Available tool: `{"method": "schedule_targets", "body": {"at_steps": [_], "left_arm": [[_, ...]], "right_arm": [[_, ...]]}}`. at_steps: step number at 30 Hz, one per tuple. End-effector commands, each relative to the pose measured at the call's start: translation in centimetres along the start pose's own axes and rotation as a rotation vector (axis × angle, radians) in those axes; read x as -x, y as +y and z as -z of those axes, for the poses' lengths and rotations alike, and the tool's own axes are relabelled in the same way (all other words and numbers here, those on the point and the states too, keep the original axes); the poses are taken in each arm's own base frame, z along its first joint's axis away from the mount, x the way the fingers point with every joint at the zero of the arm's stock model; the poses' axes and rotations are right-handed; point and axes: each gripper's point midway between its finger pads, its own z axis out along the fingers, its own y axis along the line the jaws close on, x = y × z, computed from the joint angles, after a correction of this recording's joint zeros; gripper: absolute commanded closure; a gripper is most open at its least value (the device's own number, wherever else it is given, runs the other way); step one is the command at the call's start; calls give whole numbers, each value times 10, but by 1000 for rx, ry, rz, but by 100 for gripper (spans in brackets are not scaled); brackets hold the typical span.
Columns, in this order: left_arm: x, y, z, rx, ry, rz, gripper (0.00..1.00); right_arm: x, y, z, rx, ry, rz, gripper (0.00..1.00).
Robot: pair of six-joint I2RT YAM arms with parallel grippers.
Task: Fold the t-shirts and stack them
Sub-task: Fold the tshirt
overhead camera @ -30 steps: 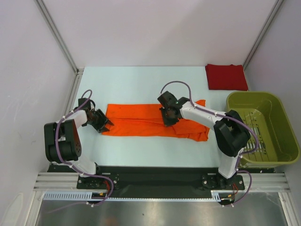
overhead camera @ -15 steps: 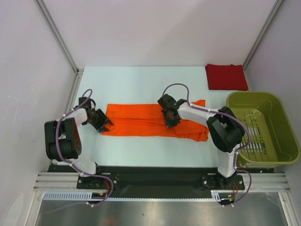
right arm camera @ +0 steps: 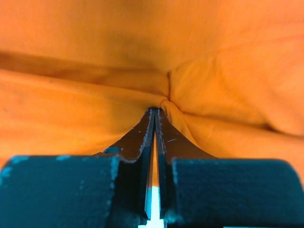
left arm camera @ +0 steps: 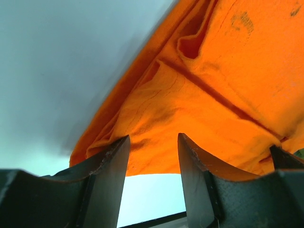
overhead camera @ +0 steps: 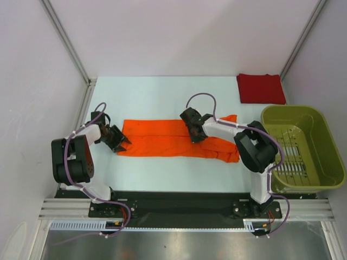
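The orange t-shirt (overhead camera: 162,138) lies as a long folded strip across the middle of the table. The dark red t-shirt (overhead camera: 261,88) lies folded in a rectangle at the back right. My left gripper (overhead camera: 120,142) is open at the strip's left end. In the left wrist view the open left gripper's fingertips reach over the orange cloth, with cloth between them. My right gripper (overhead camera: 194,132) rests on the middle of the strip. In the right wrist view it (right arm camera: 155,112) is shut on a puckered fold of orange cloth (right arm camera: 95,118).
An olive-green plastic basket (overhead camera: 303,109) stands at the right edge, next to the right arm's base. Metal frame posts rise at the back left and back right. The black mounting rail runs along the near edge.
The right arm's elbow has swung left and its gripper has shifted slightly left on the orange shirt, still shut. The left arm and the dark red shirt have not visibly moved, but the orange shirt's middle crease has been drawn straight.
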Motion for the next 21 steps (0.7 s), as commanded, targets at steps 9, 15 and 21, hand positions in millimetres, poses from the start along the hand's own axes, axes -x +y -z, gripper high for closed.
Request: {"method": "schedule_targets", "body": {"at_steps": [9, 15, 21], "left_arm": [[-5, 49, -15, 196, -13, 7, 47], [6, 44, 8, 197, -86, 1, 43], [11, 43, 34, 199, -135, 22, 35]], "right_arm": [[52, -9, -6, -66, -113, 71, 94], [70, -10, 41, -20, -149, 23, 83], [83, -31, 100, 29, -146, -55, 54]]}}
